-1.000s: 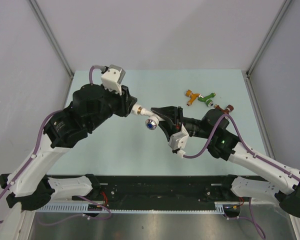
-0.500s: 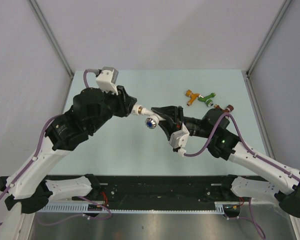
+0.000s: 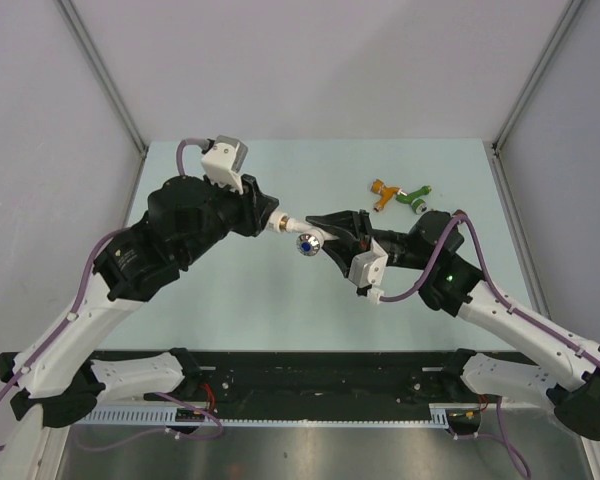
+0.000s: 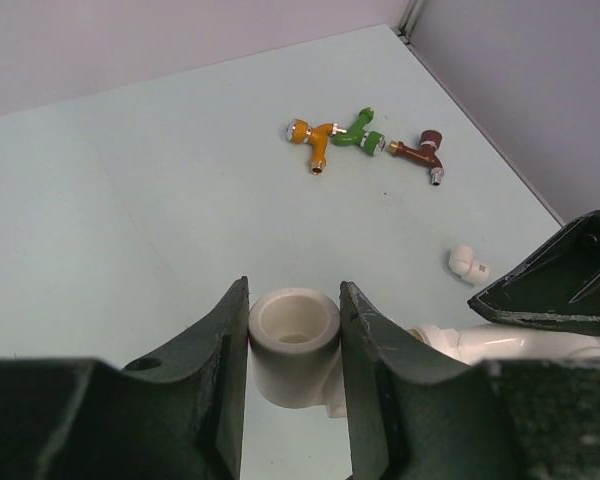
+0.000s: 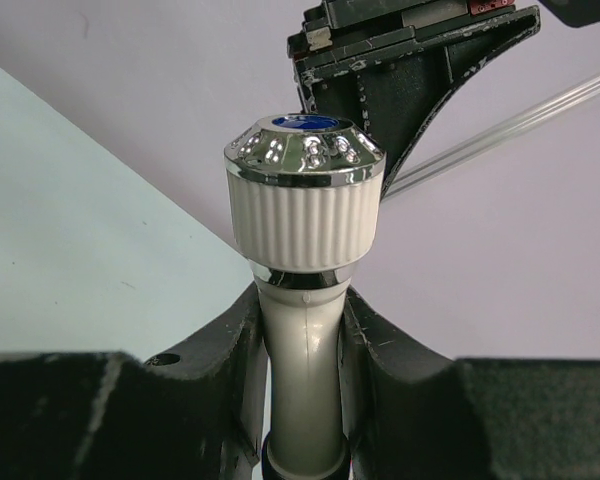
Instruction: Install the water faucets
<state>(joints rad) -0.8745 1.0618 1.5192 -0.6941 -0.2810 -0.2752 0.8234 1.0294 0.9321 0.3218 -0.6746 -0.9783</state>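
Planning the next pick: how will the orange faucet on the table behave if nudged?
The orange faucet looks like rigid plastic, probably stiff and light. Its T shape should resist rolling. The green faucet appears to touch it, so a nudge likely shifts both.

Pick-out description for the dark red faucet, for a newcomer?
On the pale table's far right part, three small faucets lie in a row. The dark red faucet is the end one nearest the right edge. Its neighbours are a green faucet and an orange faucet; only it is dark red.

Robot lab cell, grey walls (image 3: pixel 310 60), pale table (image 3: pixel 280 310)
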